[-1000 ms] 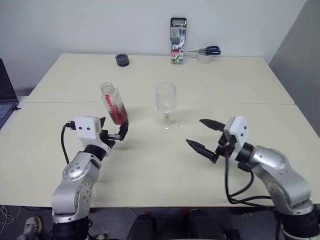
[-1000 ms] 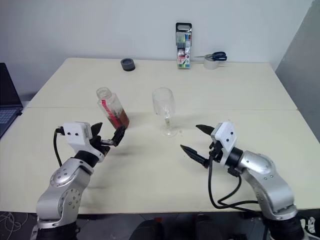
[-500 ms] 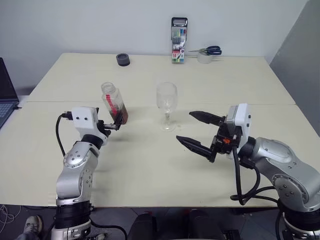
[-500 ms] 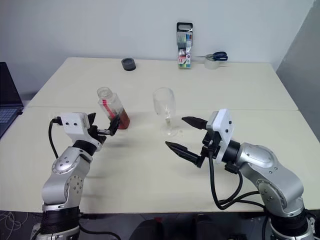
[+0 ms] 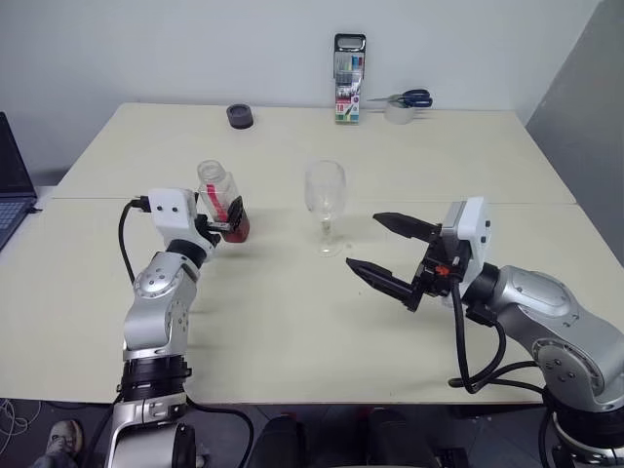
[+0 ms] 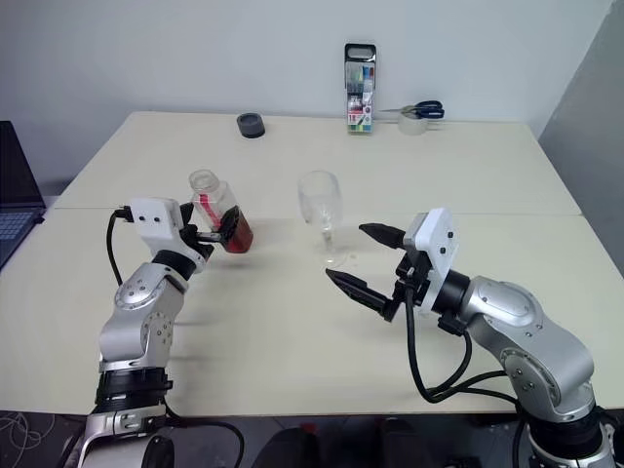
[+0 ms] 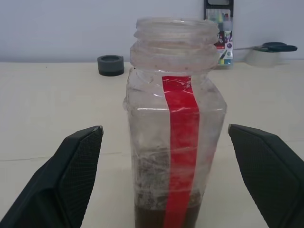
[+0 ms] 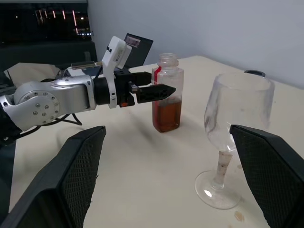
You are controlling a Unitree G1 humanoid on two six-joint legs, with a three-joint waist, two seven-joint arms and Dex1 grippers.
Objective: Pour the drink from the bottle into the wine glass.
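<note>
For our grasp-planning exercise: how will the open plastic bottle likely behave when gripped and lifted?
The bottle looks thin-walled, so it may flex if squeezed. The drink fills roughly the lower half, so it is probably light and bottom-heavy. With no cap on, tilting it would likely spill.

Silver metal arms with black cables; white wrist camera boxes — black, tapered, textured jaws.

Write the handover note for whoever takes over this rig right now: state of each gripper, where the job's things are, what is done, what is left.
Left gripper: open, fingers either side of the bottle, not closed on it.
Right gripper: open, empty, beside the wine glass.
Bottle: upright on the table, uncapped, drink filling its lower part.
Wine glass: upright, empty, to the bottle's right.
Done: left gripper brought around the bottle.
Left: grip, lift, pour into the glass.
</note>
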